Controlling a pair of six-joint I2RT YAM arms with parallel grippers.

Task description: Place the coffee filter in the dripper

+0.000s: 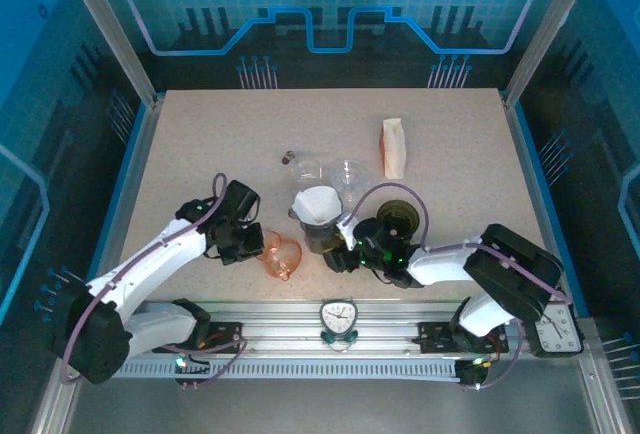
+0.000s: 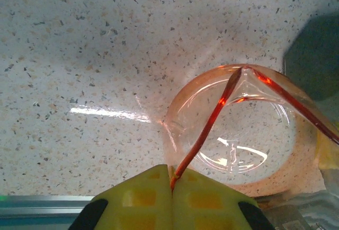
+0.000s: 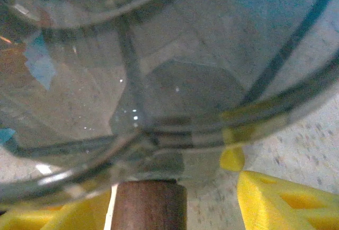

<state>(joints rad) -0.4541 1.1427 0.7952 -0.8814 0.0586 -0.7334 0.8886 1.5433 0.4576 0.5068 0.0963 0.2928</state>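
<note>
A white paper coffee filter sits open-mouthed in a smoky grey clear dripper at mid-table. My right gripper is at that dripper's right side. Close up, the grey dripper has a brown wooden handle lying between the yellow fingers of my right gripper. The jaws are open, with a gap on the handle's right side. An orange clear dripper lies left of it. My left gripper is shut on the thin handle of the orange dripper.
A second dark dripper stands right of the grey one. Two clear glass vessels and a pack of filters are farther back. A small clock sits on the front rail.
</note>
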